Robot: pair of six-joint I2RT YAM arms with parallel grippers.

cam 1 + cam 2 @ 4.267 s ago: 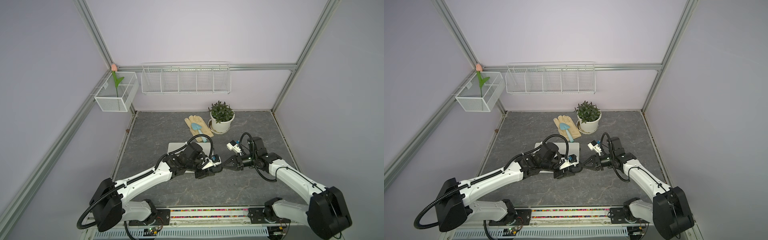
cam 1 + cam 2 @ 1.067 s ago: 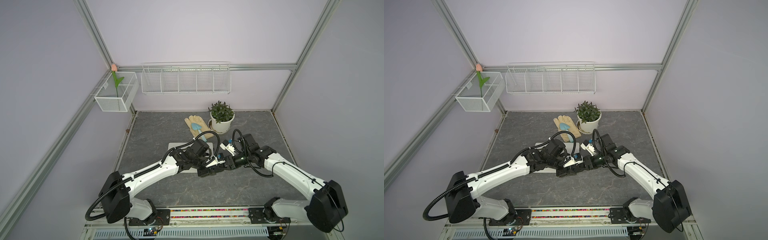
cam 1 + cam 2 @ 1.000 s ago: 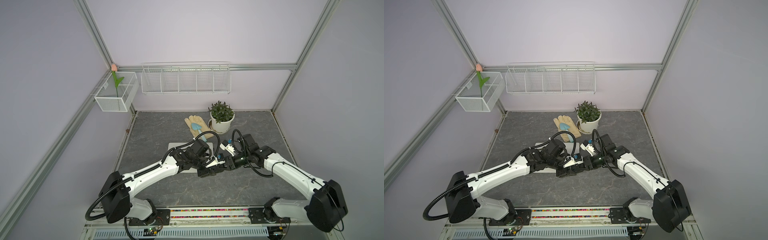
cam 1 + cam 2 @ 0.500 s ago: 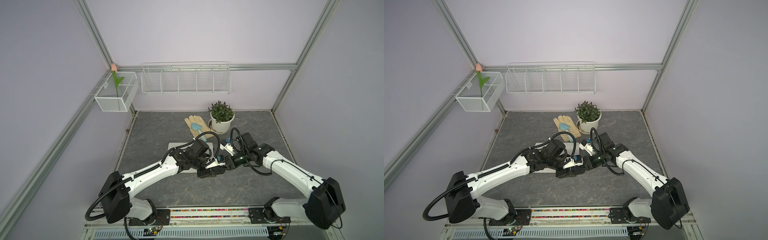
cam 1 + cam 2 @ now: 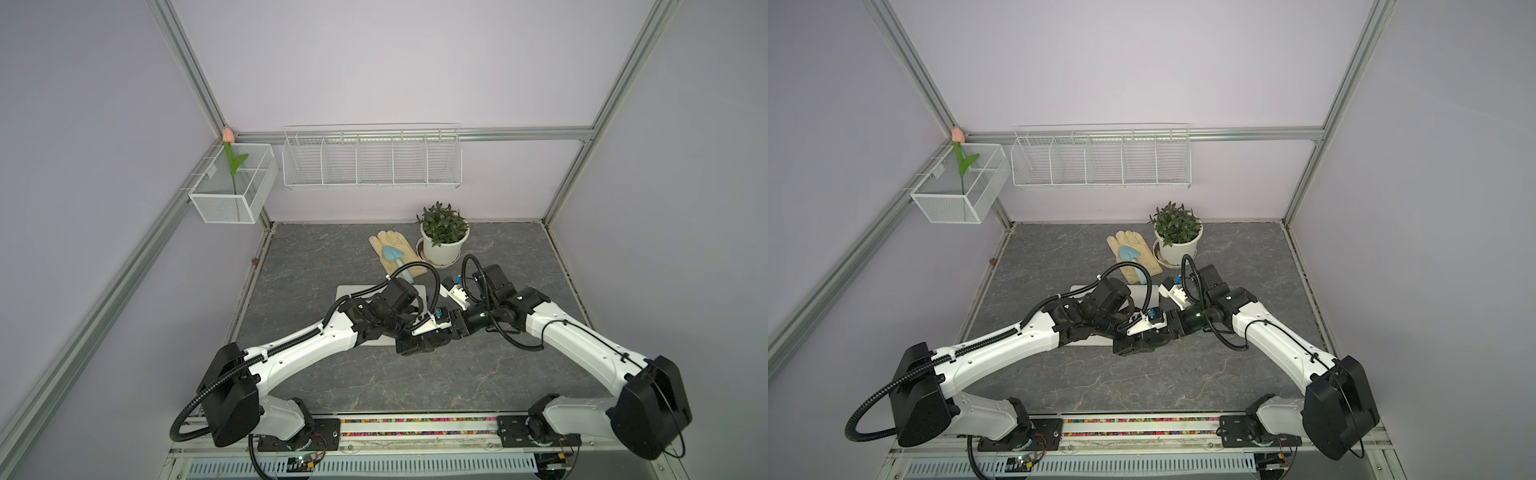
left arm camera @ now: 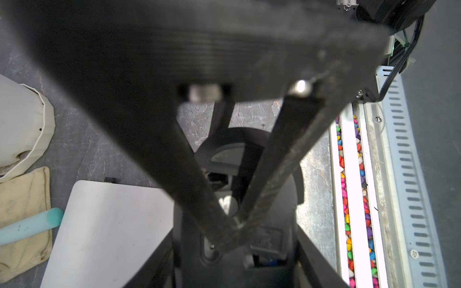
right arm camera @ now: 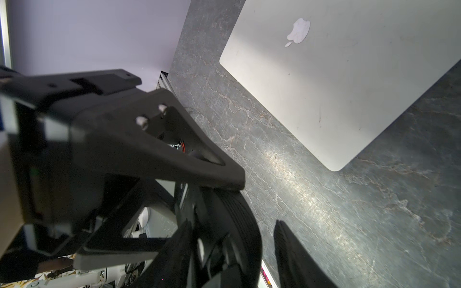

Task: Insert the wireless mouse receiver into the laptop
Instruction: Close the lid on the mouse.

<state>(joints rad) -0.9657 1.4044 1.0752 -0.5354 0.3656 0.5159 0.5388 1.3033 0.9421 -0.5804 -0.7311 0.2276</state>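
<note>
Well, my left fingers [image 6: 311, 261] are closed on the wireless mouse [image 6: 284, 207], one on each side of its black oval body. The face turned to my left wrist camera shows open hollows and a label. My right fingers [image 7: 291, 251] stand apart. They straddle the mouse's curved, grooved rim, and bare table [image 7: 324, 199] shows between one of them and that rim, so they are open and pinch nothing. In the left wrist view one right finger's triangular frame crosses in front of the mouse with its tip over the mouse's middle; whether it touches I cannot tell.

In both top views my left gripper [image 5: 422, 344] and my right gripper [image 5: 448, 333] meet tip to tip, well above the table, at the near right corner of the laptop [image 5: 343, 297]. The laptop lies flat and closed, silver lid up, with its apple logo plain in the right wrist view. The mouse is just beside that corner. A small dark stub [image 6: 109, 179] sits against the laptop edge that faces the plant pot [image 5: 442, 251] — too small to tell what it is.

Behind the laptop lies a tan glove [image 5: 405, 249] with a light-blue trowel [image 5: 390, 252] on it, the handle end just beside the laptop's back edge. The white pot stands just right of the glove. On the back wall hangs a white wire rack [image 5: 372, 166], and in the left corner is a mesh basket [image 5: 232, 199] holding a tulip [image 5: 227, 135].
</note>
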